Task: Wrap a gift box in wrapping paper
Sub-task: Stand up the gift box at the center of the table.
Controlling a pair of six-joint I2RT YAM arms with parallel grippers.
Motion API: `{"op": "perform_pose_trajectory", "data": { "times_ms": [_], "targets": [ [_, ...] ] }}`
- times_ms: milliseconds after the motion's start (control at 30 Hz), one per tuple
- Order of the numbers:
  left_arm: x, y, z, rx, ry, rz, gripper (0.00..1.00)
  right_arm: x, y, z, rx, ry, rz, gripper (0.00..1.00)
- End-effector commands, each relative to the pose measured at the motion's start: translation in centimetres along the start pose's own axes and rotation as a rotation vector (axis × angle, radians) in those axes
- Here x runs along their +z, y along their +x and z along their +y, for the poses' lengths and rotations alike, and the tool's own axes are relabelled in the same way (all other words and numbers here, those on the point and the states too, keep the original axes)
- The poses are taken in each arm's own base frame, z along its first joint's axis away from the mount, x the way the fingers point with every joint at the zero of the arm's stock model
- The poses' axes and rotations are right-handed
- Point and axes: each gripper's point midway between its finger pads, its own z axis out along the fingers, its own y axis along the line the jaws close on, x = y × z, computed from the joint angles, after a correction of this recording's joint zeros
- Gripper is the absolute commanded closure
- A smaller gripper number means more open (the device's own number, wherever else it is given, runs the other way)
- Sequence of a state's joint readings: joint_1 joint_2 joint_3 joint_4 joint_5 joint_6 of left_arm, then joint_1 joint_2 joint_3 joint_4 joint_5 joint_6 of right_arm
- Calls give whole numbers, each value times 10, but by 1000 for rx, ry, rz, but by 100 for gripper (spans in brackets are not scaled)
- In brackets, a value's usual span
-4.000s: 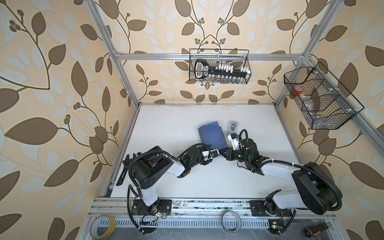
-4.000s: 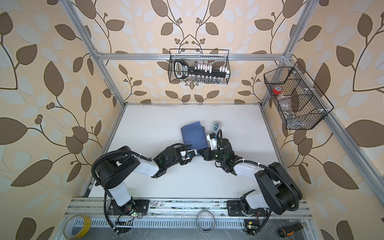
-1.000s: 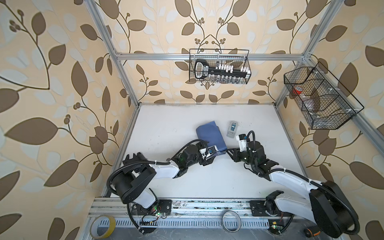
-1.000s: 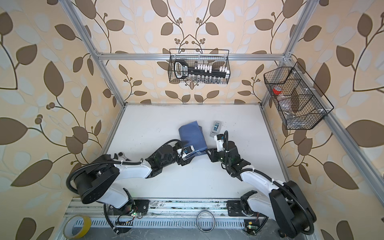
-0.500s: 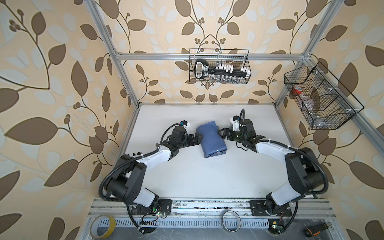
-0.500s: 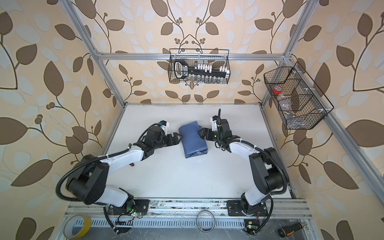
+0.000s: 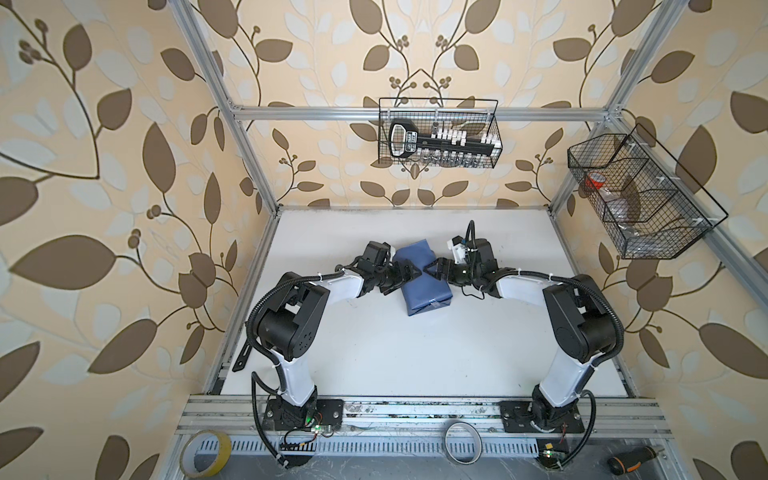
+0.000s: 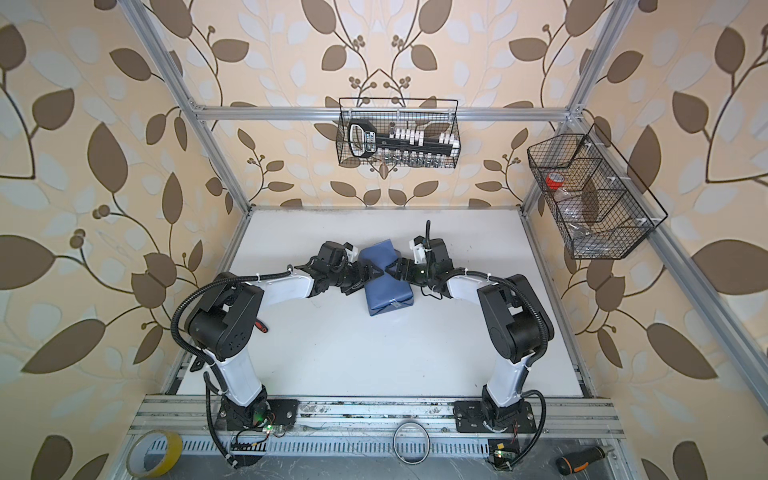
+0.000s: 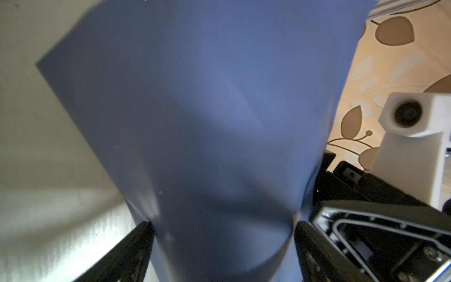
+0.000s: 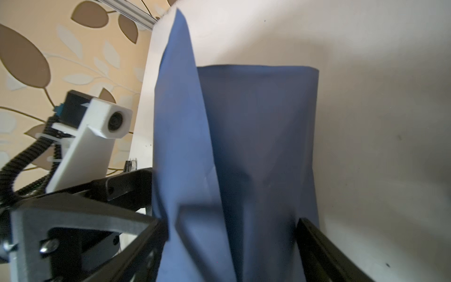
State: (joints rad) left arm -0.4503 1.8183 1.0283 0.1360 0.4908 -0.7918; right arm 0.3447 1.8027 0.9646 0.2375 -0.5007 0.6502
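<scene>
The wrapping paper [image 7: 428, 286] is looking matt and smooth (softly creased at the folds), the table [image 7: 374, 353] is showing a dull matt surface, and the frame [image 7: 311, 113] is gleaming as brushed metal.

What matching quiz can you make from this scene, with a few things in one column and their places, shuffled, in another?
Things:
1. wrapping paper
2. yellow tape roll
3. screwdriver
4. red item

Places:
A. in the side wire basket
B. left end of the front ledge
C. on the white table
D. right end of the front ledge

Pairs: 1-C, 2-B, 3-D, 4-A
</scene>
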Motion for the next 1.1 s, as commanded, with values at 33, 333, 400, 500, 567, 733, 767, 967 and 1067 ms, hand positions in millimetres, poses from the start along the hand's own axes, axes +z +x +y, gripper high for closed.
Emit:
{"op": "perform_pose_trajectory", "data": {
  "times_ms": [33,333,400,500,567,733,767,967,1067],
  "targets": [
    [-7,-15,-43,50,110,-13,9,-4,-9,36,1,-148,-18,20],
    [-24,-40,-69,95,164,-67,8,-22,-19,50,-21,-199,-84,24],
    [-30,-45,-72,104,172,-84,8,-24,-19,52,-29,-209,-93,25],
    [-39,-52,-79,123,201,-105,7,-27,-22,54,-52,-213,-115,25],
    [-45,-55,-86,137,219,-121,7,-30,-26,58,-73,-221,-135,25],
    [-59,-60,-105,188,276,-154,5,-35,-33,67,-109,-239,-172,27],
    [-61,-60,-108,194,286,-155,5,-36,-34,69,-115,-246,-179,27],
    [-75,-62,-122,228,334,-178,4,-42,-38,80,-167,-248,-220,29],
    [-81,-60,-127,245,349,-189,3,-45,-36,82,-193,-238,-238,29]
  ]
}}
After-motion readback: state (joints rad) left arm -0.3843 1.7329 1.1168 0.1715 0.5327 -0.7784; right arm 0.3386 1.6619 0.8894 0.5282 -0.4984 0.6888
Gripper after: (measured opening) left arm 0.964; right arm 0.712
